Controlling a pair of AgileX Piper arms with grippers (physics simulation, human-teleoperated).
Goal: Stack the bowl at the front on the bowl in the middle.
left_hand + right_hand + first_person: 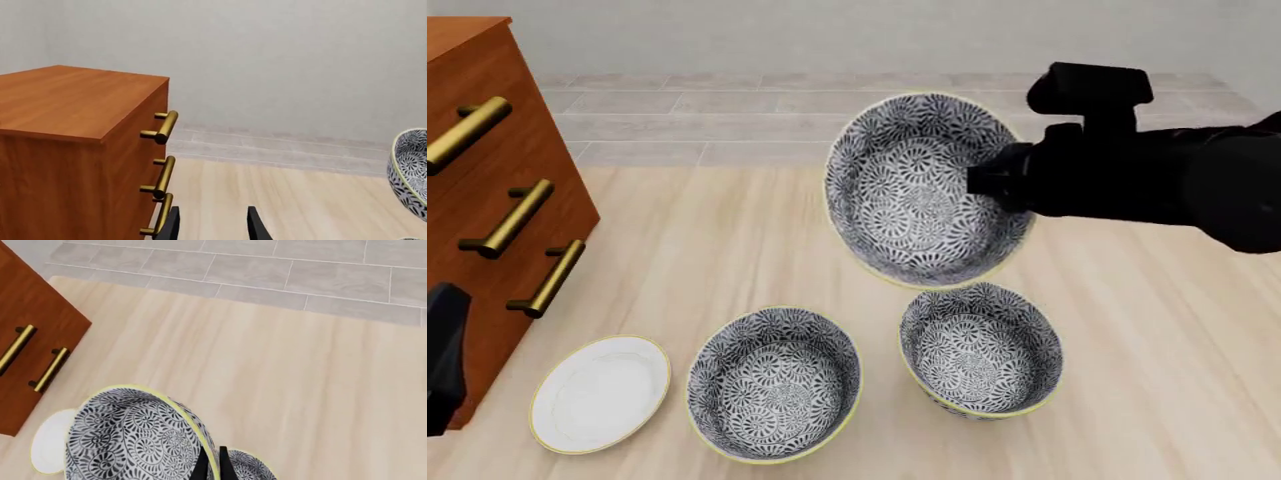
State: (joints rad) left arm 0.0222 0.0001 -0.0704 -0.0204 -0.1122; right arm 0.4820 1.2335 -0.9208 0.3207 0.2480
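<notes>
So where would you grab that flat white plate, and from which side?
By its thin rim, I'd guess. The white plate lies flat on the table beside a bowl, so its open near-left edge, on the left gripper side, looks easiest.

Cabinet, plate and floor being shown around the light wooden table.
A reddish-brown wooden cabinet is being seen at the left edge, and three brass bar handles are being carried on its front, one above another. A flat white plate is being rested on the table at near left, just beside the cabinet's foot. A grey tiled strip is being backed by a pale wall at the far side.
</notes>
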